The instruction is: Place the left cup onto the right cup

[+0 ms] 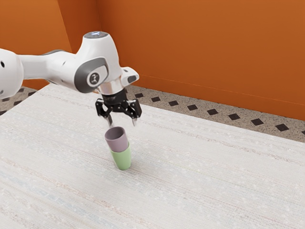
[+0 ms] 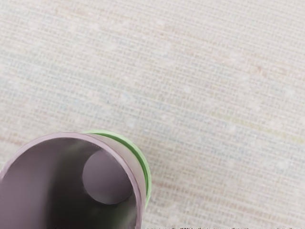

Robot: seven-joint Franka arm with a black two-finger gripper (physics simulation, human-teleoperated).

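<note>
A mauve cup (image 1: 116, 140) sits nested in a green cup (image 1: 122, 158) on the pale woven tabletop (image 1: 200, 171), the pair leaning a little toward the exterior view's left. My gripper (image 1: 122, 122) hovers just above the mauve cup's rim, open, its fingers spread and touching nothing. From the hand, I look down into the mauve cup (image 2: 71, 186), with the green cup's rim (image 2: 143, 167) showing as a thin band around it.
An orange wall (image 1: 214, 43) rises behind the table, with a speckled floor strip of black diamonds (image 1: 228, 114) at its foot. The tabletop stretches wide on every side of the cups.
</note>
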